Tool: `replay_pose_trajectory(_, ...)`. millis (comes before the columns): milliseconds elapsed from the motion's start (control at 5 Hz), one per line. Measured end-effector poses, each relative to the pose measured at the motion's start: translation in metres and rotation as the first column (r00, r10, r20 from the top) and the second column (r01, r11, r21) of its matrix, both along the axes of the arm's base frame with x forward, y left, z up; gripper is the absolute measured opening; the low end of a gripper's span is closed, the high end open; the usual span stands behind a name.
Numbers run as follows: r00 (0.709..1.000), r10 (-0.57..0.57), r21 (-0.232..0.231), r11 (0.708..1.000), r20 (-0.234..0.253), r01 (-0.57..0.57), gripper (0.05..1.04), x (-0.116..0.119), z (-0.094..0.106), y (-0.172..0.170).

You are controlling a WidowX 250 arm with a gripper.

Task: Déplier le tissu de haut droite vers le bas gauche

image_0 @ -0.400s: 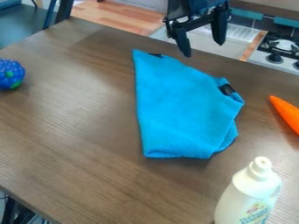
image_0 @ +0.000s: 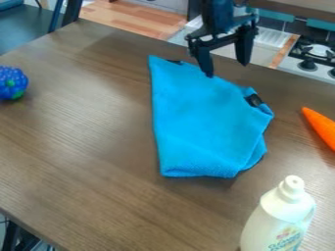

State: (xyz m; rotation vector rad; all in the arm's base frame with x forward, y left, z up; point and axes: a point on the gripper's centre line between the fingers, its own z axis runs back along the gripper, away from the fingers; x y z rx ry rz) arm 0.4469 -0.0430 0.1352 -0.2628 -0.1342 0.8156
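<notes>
Blue cloth: folded, lying at the table's centre. Gripper: positioned at the cloth's far edge, pointing down; fingers set wide apart. One fingertip overlaps the cloth's edge in view; contact cannot be determined.

A blue berry-like toy, an orange carrot and a white bottle rest on the table.
</notes>
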Motion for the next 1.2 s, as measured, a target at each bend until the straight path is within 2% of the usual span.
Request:
replay_pose_trajectory(400,0.996,0.062,0.091,0.994,0.058,-0.067,1.0,0.006,0.001,-0.022)
replay_pose_trajectory(600,0.996,0.071,0.119,0.99,0.051,-0.077,1.0,0.006,-0.006,-0.031)
replay_pose_trajectory(800,0.996,0.079,0.13,0.988,0.044,-0.084,1.0,0.006,-0.011,-0.034)
replay_pose_trajectory(1200,0.996,0.064,0.16,0.984,0.061,-0.073,1.0,0.008,-0.021,-0.05)
